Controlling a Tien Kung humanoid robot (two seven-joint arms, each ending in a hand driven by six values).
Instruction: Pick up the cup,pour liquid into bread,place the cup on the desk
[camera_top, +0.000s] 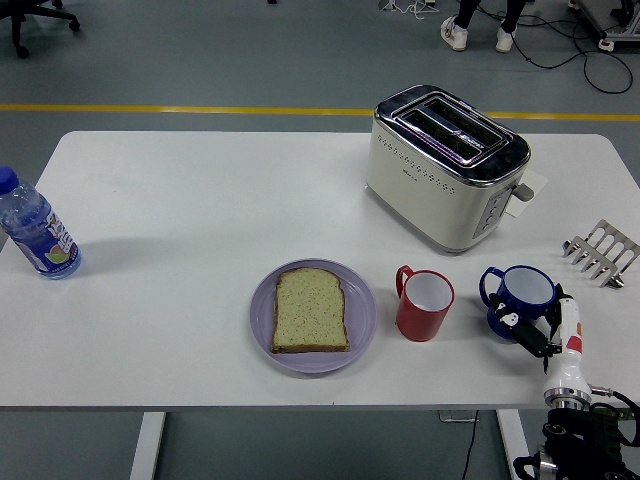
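Observation:
A blue cup (515, 298) with a white inside is near the table's right front, just right of a red cup (425, 303). My right hand (540, 335) comes up from the lower right corner, and its dark fingers (530, 334) are curled on the blue cup's near right side. A slice of bread (311, 310) lies flat on a purple plate (262, 322), left of the red cup. The blue cup stands upright. My left arm is out of the picture.
A cream toaster (446, 165) stands behind the cups. A metal toast rack (603, 251) is at the right edge. A water bottle (36, 230) stands at the far left edge. Someone's shoes (478, 35) show on the floor beyond the table.

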